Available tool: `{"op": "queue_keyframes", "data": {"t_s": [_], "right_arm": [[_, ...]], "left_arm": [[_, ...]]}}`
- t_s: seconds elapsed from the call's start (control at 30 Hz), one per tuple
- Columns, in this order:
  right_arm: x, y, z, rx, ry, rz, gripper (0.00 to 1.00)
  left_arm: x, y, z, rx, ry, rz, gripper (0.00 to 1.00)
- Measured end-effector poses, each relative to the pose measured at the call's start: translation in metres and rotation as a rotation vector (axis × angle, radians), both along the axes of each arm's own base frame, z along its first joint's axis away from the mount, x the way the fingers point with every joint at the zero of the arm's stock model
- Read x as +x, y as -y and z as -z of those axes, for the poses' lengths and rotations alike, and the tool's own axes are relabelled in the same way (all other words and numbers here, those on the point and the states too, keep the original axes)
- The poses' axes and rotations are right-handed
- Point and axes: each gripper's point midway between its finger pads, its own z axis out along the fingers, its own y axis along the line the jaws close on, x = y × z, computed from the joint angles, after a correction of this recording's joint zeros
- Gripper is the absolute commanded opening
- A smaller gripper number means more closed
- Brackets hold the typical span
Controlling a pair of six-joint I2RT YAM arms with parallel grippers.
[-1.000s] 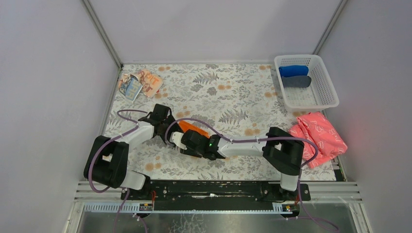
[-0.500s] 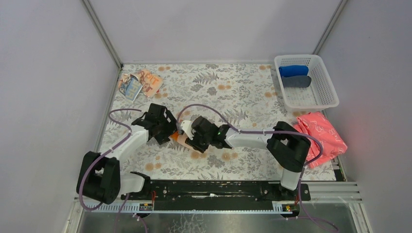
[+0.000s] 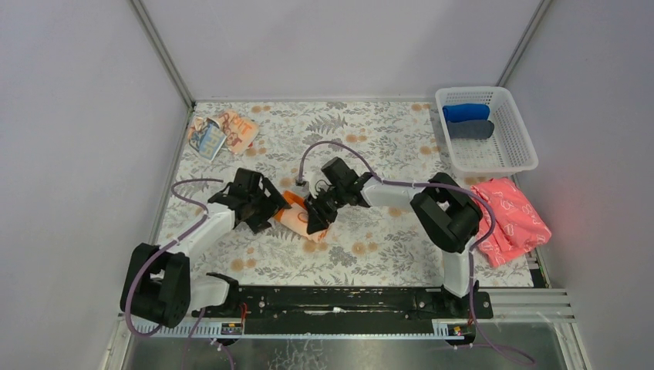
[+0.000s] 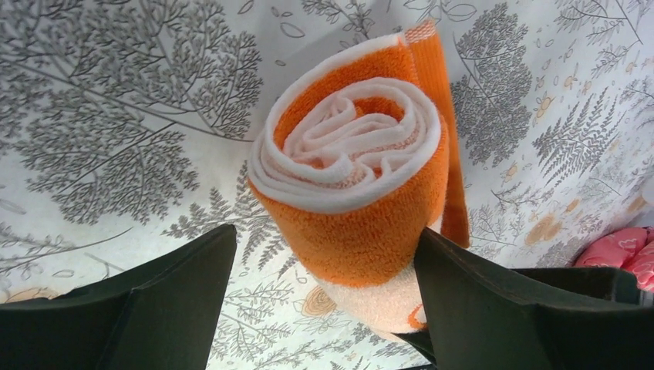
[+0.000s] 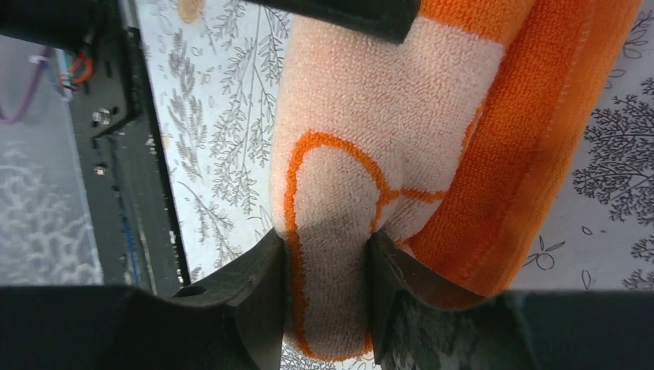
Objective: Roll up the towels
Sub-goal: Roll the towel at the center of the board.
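Observation:
The orange-bordered towel lies rolled up on the mat between both grippers. In the left wrist view its spiral end faces the camera. My left gripper is open around that end: the right finger touches the roll, the left finger stands apart from it. My right gripper is shut on the cream end of the roll, pinching it from the opposite side. The pale printed towel lies crumpled at the back left corner.
A white basket at the back right holds a blue roll and a dark grey roll. A pink patterned cloth lies in front of it by the right edge. The black base rail runs along the near edge.
My left gripper's jaws have spread apart off the orange roll. The right gripper has turned, and its jaws have closed on the roll's cream end.

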Motion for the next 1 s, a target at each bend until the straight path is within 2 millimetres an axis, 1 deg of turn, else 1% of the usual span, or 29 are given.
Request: {"op": "queue_keyframes", "data": {"t_s": [0.2, 0.43, 0.6, 0.7, 0.83, 0.93, 1.0], "right_arm": [[0.004, 0.003, 0.001, 0.071, -0.194, 0.003, 0.07], [0.004, 0.006, 0.003, 0.131, -0.399, -0.005, 0.07], [0.003, 0.008, 0.003, 0.149, -0.478, 0.005, 0.08], [0.004, 0.009, 0.003, 0.149, -0.492, 0.014, 0.1], [0.004, 0.01, 0.003, 0.139, -0.494, 0.029, 0.2], [0.007, 0.011, 0.001, 0.121, -0.462, 0.056, 0.34], [0.008, 0.013, -0.001, 0.098, -0.425, 0.081, 0.44]], "left_arm": [[0.011, 0.005, 0.007, -0.015, 0.007, 0.001, 0.82], [0.022, 0.009, 0.018, -0.012, -0.014, 0.005, 0.8], [0.027, 0.013, 0.025, -0.015, -0.025, 0.014, 0.75], [0.031, 0.015, 0.026, -0.019, -0.028, 0.022, 0.7], [0.034, 0.02, 0.028, -0.02, -0.027, 0.041, 0.6], [0.036, 0.024, 0.03, -0.021, -0.026, 0.053, 0.55], [0.035, 0.026, 0.031, -0.02, -0.026, 0.063, 0.53]]}}
